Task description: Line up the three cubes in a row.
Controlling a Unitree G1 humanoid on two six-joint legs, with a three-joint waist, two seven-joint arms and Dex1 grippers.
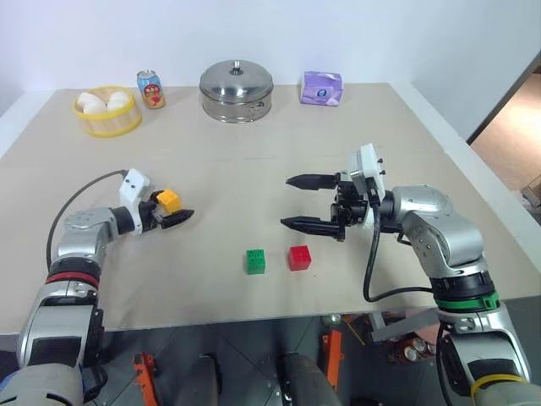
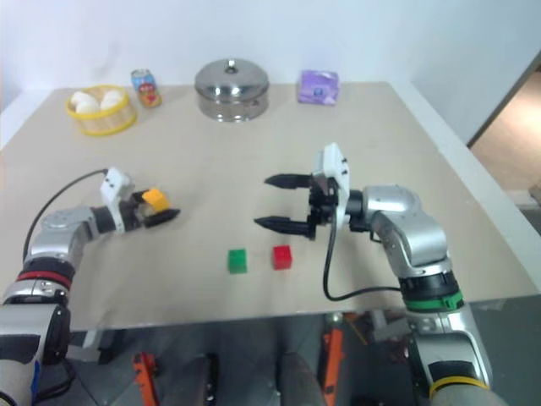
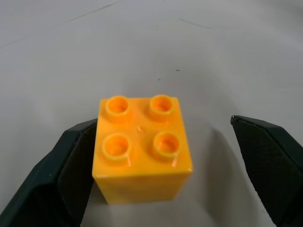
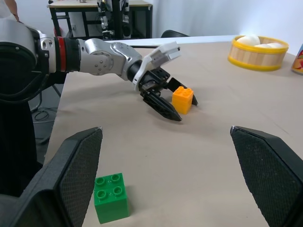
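Glossy plastic blocks on a matt, pale table

The yellow cube (image 3: 142,149) is smooth, shiny moulded plastic with light glinting on its studs; the green cube (image 4: 111,196) and red cube (image 1: 299,257) look like the same plastic. The table (image 1: 254,161) has a dull, paper-like beige surface. The left gripper's (image 4: 176,105) fingers (image 3: 52,182) are matt black with finely cross-hatched pads. The lidded pot (image 1: 236,90) is brushed, reflective metal.
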